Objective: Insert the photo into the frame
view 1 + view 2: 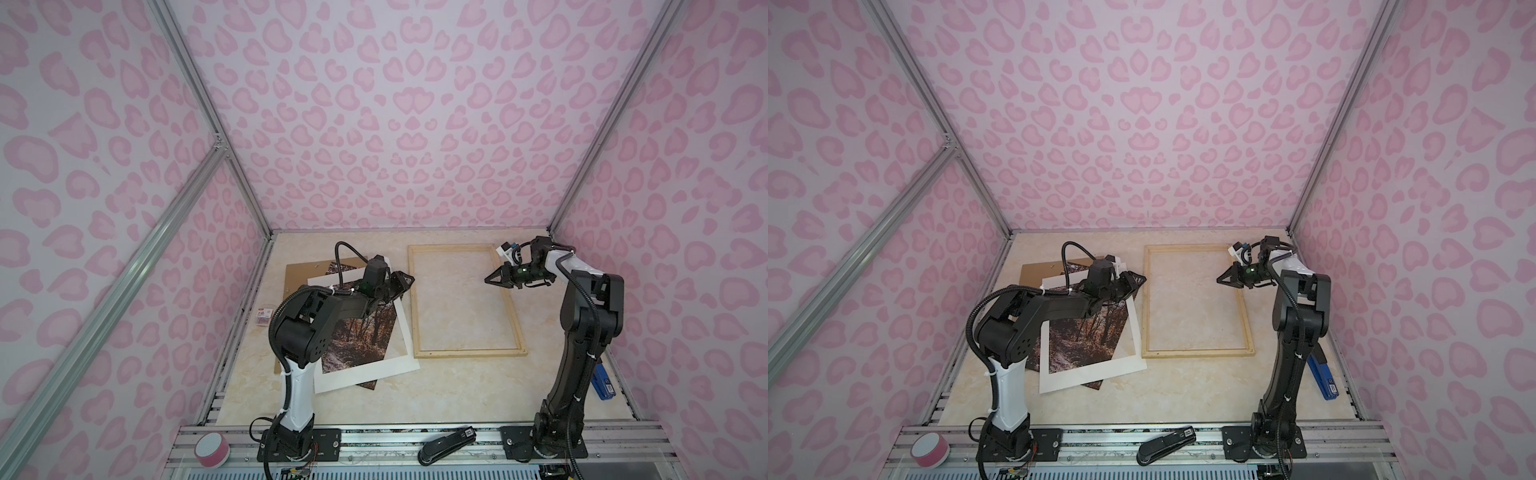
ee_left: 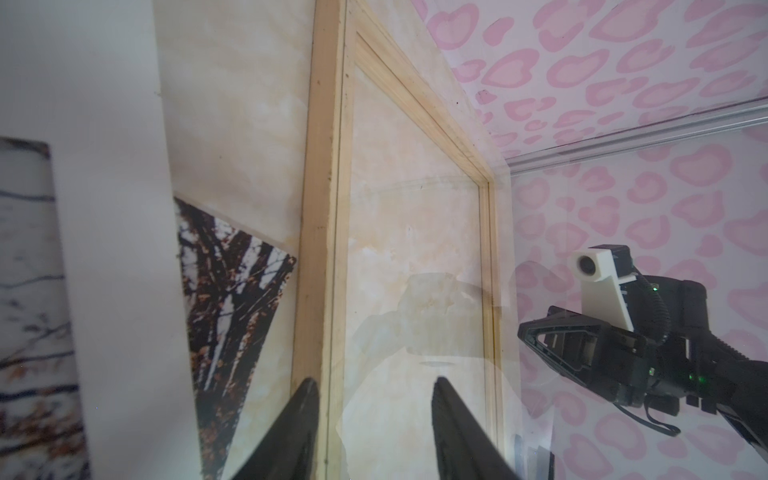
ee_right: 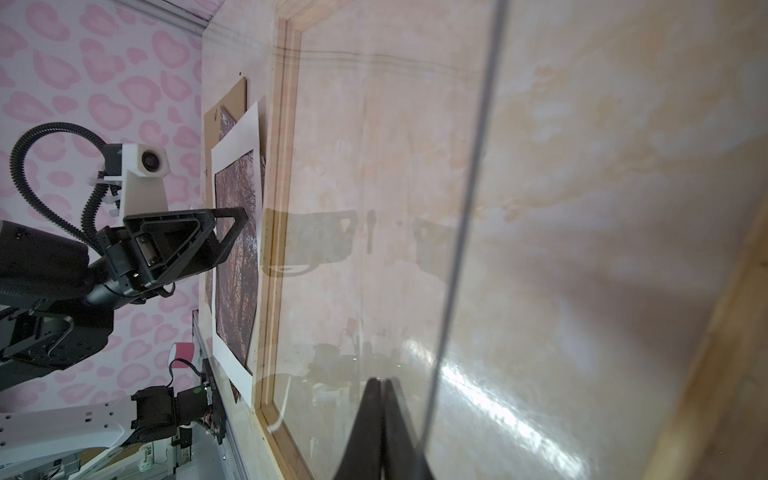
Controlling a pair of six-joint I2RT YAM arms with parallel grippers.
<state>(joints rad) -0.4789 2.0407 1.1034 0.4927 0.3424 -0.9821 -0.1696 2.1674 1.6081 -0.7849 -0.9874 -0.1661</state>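
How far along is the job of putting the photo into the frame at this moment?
Done: little. The frame lies flat with bare table showing through it. The photo lies beside it, under the white mat and on the brown board. In hand: neither piece. The left gripper hovers open at the mat's far corner; the right gripper is shut above the frame. Remaining: free the photo and lay it in the frame.

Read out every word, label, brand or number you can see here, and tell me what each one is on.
No text here can be read for certain.
White label on the black stapler: too small to read.
Label on the blue stapler: too small to read.
Print on the small packet by the left wall: blurred, unreadable.
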